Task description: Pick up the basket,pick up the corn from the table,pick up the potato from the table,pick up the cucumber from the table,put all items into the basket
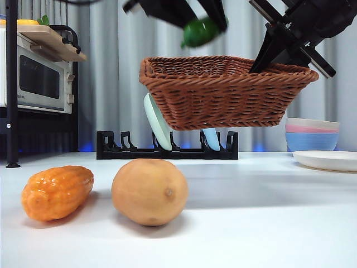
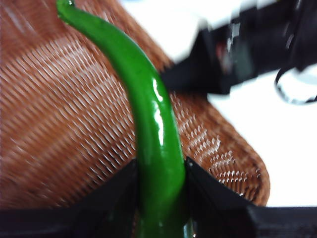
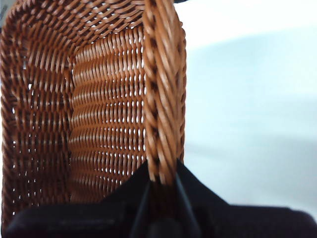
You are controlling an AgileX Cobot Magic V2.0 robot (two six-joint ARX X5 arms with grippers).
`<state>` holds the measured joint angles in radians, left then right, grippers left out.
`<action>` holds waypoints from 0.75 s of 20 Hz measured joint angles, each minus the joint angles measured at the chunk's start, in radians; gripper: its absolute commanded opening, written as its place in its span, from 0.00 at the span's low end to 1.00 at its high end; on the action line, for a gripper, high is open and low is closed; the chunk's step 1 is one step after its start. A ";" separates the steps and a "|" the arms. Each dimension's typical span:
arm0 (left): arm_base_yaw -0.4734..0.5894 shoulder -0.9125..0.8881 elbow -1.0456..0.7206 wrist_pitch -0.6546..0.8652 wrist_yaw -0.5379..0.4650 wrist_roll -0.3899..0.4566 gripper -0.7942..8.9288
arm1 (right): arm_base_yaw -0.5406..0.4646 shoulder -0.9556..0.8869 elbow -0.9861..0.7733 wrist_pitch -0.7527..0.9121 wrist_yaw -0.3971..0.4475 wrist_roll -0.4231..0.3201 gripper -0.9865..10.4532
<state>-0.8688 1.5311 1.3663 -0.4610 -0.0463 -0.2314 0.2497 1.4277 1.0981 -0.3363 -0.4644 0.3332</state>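
My right gripper (image 1: 262,62) is shut on the braided rim of the brown wicker basket (image 1: 223,92) and holds it in the air above the table; the right wrist view shows the rim (image 3: 161,99) between the jaws. My left gripper (image 1: 203,25) is shut on the glossy green cucumber (image 1: 199,32) just above the basket's opening; in the left wrist view the cucumber (image 2: 153,124) hangs over the basket's weave (image 2: 64,109). The orange corn (image 1: 57,191) and the tan potato (image 1: 149,191) lie side by side on the white table, front left.
A black dish rack (image 1: 167,148) with two plates stands behind, under the basket. Stacked bowls (image 1: 312,134) and a plate (image 1: 326,160) sit at the right. A microwave (image 1: 39,78) on a shelf stands at the far left.
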 measured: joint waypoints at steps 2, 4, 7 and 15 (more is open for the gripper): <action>-0.009 0.056 0.000 0.001 -0.003 -0.005 0.07 | 0.000 0.000 0.000 0.000 0.000 0.008 0.07; -0.013 0.098 -0.002 0.000 -0.003 -0.005 0.10 | 0.000 0.000 0.000 -0.001 0.000 0.012 0.07; -0.013 0.105 -0.004 0.012 -0.004 -0.006 0.54 | 0.000 0.000 0.000 -0.003 -0.024 0.012 0.07; -0.013 0.059 -0.004 -0.038 -0.003 -0.006 0.57 | 0.000 0.000 0.000 -0.006 -0.050 0.015 0.07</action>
<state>-0.8818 1.5902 1.3624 -0.4992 -0.0498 -0.2371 0.2493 1.4277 1.0981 -0.3420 -0.5140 0.3481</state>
